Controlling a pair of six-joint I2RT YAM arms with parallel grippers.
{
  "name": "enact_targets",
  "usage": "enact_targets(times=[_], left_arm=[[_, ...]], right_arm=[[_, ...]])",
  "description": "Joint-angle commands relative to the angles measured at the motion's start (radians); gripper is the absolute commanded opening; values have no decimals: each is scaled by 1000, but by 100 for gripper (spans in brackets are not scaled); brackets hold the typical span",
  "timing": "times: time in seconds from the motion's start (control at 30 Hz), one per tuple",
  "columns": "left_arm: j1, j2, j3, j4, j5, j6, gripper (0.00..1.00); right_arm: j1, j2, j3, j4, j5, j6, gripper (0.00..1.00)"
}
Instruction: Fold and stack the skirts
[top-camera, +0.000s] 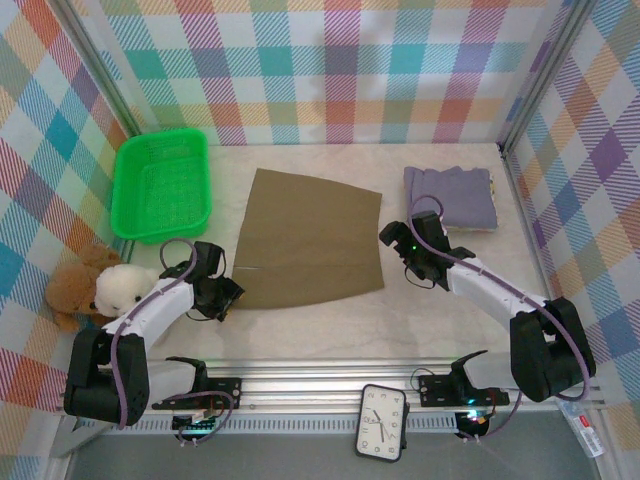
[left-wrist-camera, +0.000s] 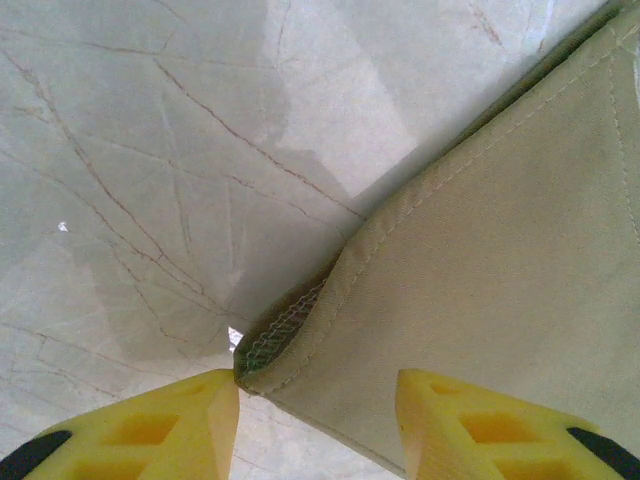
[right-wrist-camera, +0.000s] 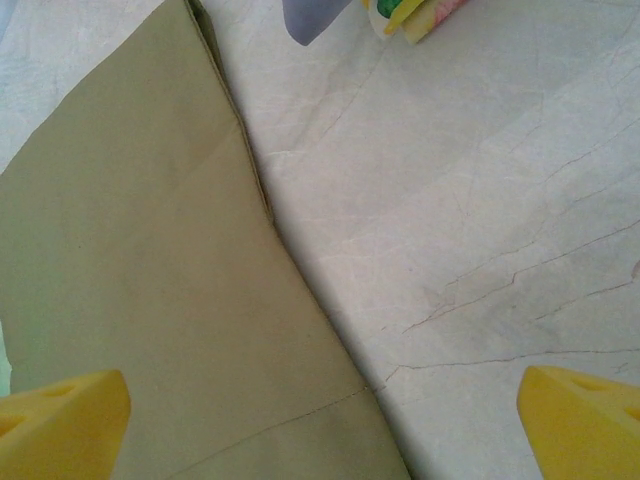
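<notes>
Olive-khaki cloth, the skirt (top-camera: 310, 240) lies spread flat in the middle of the table (top-camera: 320, 330). Its near-left corner sits between the half-parted fingers of the left gripper (left-wrist-camera: 318, 385), which clamp nothing. The right gripper (right-wrist-camera: 320, 390) hangs wide open and empty over the skirt's right edge, one finger above cloth, the other above bare marble. The folded skirts (top-camera: 450, 197), grey-lavender on top, rest at the far right.

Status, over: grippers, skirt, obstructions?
Left gripper open, straddling near corner of khaki skirt. Right gripper open over its right edge. Skirt spread flat. Off left: basket, teddy bears.
</notes>
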Motion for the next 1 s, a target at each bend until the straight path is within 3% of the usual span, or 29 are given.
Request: enact_targets(times=[0.0,0.3,0.5,0.73,0.83,0.97], left_arm=[[10,0,-23,4,-21,-17,46],[11,6,-47,65,-8,-34,43],[10,20,-30,143,10,-44,27],[9,-63,-59,42,-9,-48,13],[9,-55,-70,23,7,-45,6],[9,-14,-71,28,32,-42,0]], right_arm=[[-5,-9,12,29,-8,-20,99],[-5,-7,10,36,-20,-21,99],[-5,-2,6,42,-39,-23,99],[-5,-8,-47,26,-146,-52,99],[-5,10,-45,-65,-221,-95,95],[4,25,-61,-154,-279,-83,79]])
